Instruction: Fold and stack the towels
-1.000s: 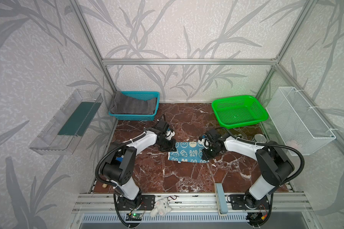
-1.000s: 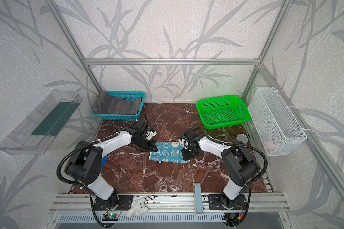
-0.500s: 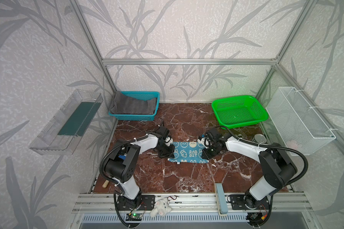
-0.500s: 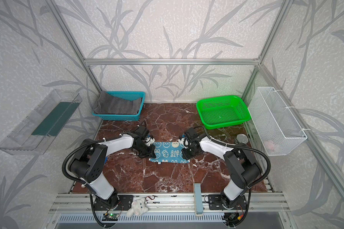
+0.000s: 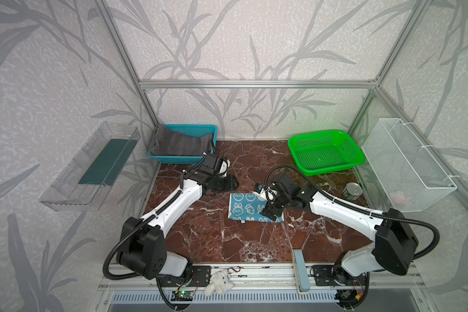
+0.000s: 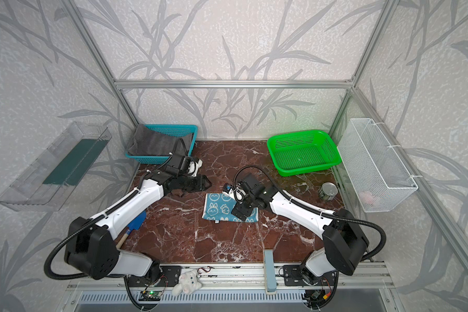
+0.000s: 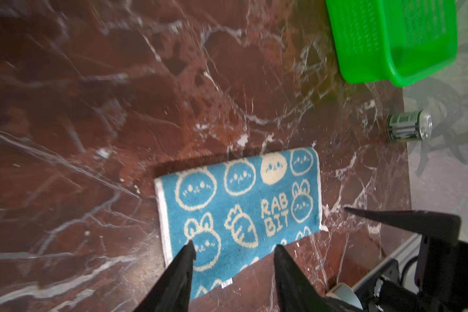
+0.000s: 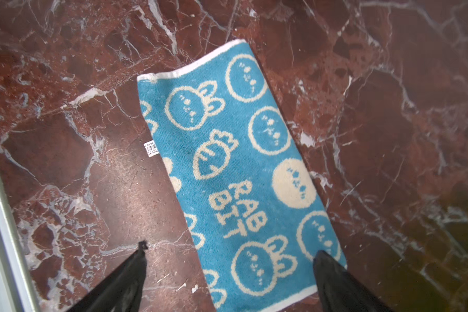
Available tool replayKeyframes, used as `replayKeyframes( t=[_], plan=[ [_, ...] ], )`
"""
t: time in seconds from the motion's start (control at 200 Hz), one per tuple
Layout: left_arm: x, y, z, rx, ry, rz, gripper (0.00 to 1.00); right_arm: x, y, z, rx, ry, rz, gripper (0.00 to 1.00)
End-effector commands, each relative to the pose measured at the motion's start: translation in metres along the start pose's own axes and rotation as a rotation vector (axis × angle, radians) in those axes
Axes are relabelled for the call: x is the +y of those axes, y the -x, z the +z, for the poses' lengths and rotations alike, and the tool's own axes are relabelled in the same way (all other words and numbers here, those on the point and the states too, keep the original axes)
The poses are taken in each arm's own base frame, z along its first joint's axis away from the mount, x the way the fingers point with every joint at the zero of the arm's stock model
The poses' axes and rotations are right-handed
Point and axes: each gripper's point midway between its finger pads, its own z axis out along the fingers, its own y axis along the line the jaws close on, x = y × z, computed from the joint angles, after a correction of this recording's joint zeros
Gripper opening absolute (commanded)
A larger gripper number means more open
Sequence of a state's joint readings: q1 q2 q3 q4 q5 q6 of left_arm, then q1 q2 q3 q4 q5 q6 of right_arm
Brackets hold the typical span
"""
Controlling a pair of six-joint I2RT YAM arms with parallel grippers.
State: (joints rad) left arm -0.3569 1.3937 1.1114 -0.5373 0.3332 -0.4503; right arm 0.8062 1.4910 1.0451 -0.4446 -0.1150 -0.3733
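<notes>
Your teal bunny towel (image 5: 247, 206) lies flat near the middle of the surface (image 5: 214, 243), its long sides roughly parallel to the front edge. The pattern is cut off along one long side, which suggests the cloth is doubled over there. Neither tool has hold of it. The left tool (image 7: 233, 244) has its jaws about half apart and empty, and it hangs just beside the towel's far left corner. The right tool (image 8: 231, 250) stands over the towel's right end with jaws spread wide, one fingertip above cloth and the other above bare marble, gripping nothing. Both tools being open and off the fabric fits a fold laid down to settle flat under its own weight. The dark grey towel (image 5: 179, 141) sags in the teal basket (image 5: 197, 129) at the far left corner and is probably waiting its turn. The green basket (image 5: 318, 133) at the far right corner holds no cloth.
</notes>
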Motion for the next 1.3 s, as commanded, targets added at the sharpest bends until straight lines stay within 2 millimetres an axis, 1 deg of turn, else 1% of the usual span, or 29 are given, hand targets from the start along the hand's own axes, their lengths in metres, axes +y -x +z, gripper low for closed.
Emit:
replayKeyframes(
  t=[0.0, 0.05, 0.075, 0.1, 0.125, 0.155, 0.205, 0.23, 0.245, 0.3, 0.435, 0.53, 0.6, 0.61, 0.615, 0.62, 0.655, 0.71, 0.865, 0.94, 0.99, 1.12, 1.215, 1.27, 1.3],
  plan=[
    [0.025, 0.026, -0.023, -0.164, 0.136, -0.024, 0.61, -0.003, 0.011, 0.008, 0.018, -0.079, -0.215, 0.97],
    [0.032, 0.032, -0.033, -0.216, 0.151, -0.022, 0.71, 0.005, 0.013, 0.017, 0.024, -0.056, -0.259, 0.97],
    [0.035, 0.034, -0.038, -0.236, 0.16, -0.022, 0.8, 0.008, 0.014, 0.022, 0.031, -0.045, -0.274, 0.97],
    [0.04, 0.035, -0.042, -0.254, 0.174, -0.026, 0.83, 0.01, 0.014, 0.027, 0.04, -0.039, -0.289, 0.97],
    [0.045, 0.036, -0.046, -0.269, 0.193, -0.033, 0.95, 0.013, 0.013, 0.033, 0.056, -0.03, -0.298, 0.97],
    [0.051, 0.036, -0.051, -0.281, 0.209, -0.04, 0.99, 0.014, 0.013, 0.039, 0.07, -0.023, -0.307, 0.97],
    [0.061, 0.035, -0.056, -0.296, 0.233, -0.056, 0.99, 0.016, 0.015, 0.048, 0.085, -0.013, -0.322, 0.97],
    [0.064, 0.035, -0.058, -0.299, 0.239, -0.064, 0.99, 0.017, 0.019, 0.049, 0.079, -0.008, -0.329, 0.97],
    [0.067, 0.034, -0.06, -0.302, 0.246, -0.071, 0.99, 0.019, 0.015, 0.058, 0.097, 0.005, -0.334, 0.97],
    [0.077, 0.033, -0.064, -0.314, 0.265, -0.097, 0.99, 0.019, 0.018, 0.068, 0.1, 0.014, -0.34, 0.97],
    [0.096, 0.028, -0.068, -0.317, 0.283, -0.157, 0.99, 0.021, 0.021, 0.091, 0.102, 0.04, -0.354, 0.96],
    [0.102, 0.024, -0.069, -0.311, 0.281, -0.184, 0.99, 0.022, 0.017, 0.104, 0.14, 0.056, -0.356, 0.94],
    [0.106, 0.022, -0.07, -0.311, 0.29, -0.195, 0.99, 0.017, 0.015, 0.113, 0.176, 0.043, -0.345, 0.93],
    [0.106, 0.022, -0.071, -0.312, 0.29, -0.197, 0.99, 0.017, 0.011, 0.115, 0.187, 0.047, -0.343, 0.93],
    [0.107, 0.022, -0.071, -0.312, 0.29, -0.198, 0.99, 0.016, 0.013, 0.115, 0.185, 0.044, -0.343, 0.93],
    [0.107, 0.022, -0.071, -0.313, 0.292, -0.198, 0.99, 0.017, 0.01, 0.117, 0.194, 0.048, -0.342, 0.93],
    [0.109, 0.021, -0.072, -0.311, 0.294, -0.202, 0.99, 0.016, 0.01, 0.12, 0.208, 0.045, -0.34, 0.92],
    [0.11, 0.02, -0.074, -0.311, 0.293, -0.208, 0.99, 0.015, 0.003, 0.128, 0.243, 0.046, -0.324, 0.91],
    [0.112, 0.019, -0.077, -0.313, 0.286, -0.224, 0.99, 0.02, -0.011, 0.138, 0.295, 0.082, -0.321, 0.84],
    [0.113, 0.017, -0.076, -0.305, 0.281, -0.237, 0.99, 0.025, -0.019, 0.139, 0.317, 0.11, -0.327, 0.77],
    [0.113, 0.016, -0.074, -0.296, 0.271, -0.243, 0.99, 0.028, -0.024, 0.14, 0.33, 0.131, -0.33, 0.71],
    [0.112, 0.013, -0.067, -0.268, 0.25, -0.261, 0.99, 0.033, -0.031, 0.14, 0.343, 0.162, -0.332, 0.45],
    [0.111, 0.011, -0.063, -0.252, 0.23, -0.263, 0.99, 0.033, -0.029, 0.139, 0.311, 0.172, -0.334, 0.29],
    [0.11, 0.009, -0.06, -0.239, 0.218, -0.261, 0.99, 0.034, -0.027, 0.136, 0.279, 0.19, -0.345, 0.14],
    [0.109, 0.008, -0.059, -0.233, 0.21, -0.262, 0.99, 0.035, -0.026, 0.135, 0.265, 0.193, -0.354, 0.11]
  ],
)
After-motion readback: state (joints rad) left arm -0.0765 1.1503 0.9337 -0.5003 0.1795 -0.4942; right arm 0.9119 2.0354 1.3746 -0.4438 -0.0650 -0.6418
